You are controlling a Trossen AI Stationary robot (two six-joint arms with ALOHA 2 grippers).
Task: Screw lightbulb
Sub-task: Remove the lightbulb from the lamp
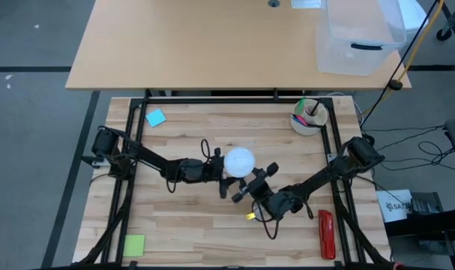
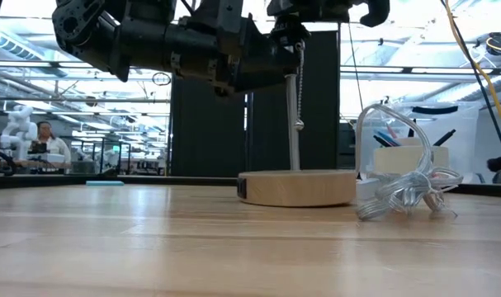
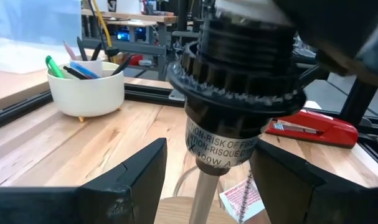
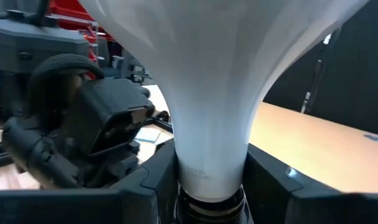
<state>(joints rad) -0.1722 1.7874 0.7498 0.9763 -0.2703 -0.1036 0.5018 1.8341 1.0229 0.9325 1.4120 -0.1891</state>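
The white lightbulb stands globe up in the black socket, on a thin stem that rises from the round wooden base. My right gripper reaches in from the near right and is shut on the bulb's neck. My left gripper reaches in from the left. It is open, with its fingers level on either side of the socket's labelled lower body. A bead pull chain hangs beside the stem. My right gripper pinches the bulb's tapering neck between its two fingers, just above the socket's rim. The fingers come in about level from the table's near right. The bulb stands upright, its base down in the socket. My left gripper flanks the socket; I cannot tell whether it touches it.
A white cup of pens stands at the far right, and a bundle of clear cable lies near the wooden base. A red stapler lies near right. A blue note lies far left, a green one near left.
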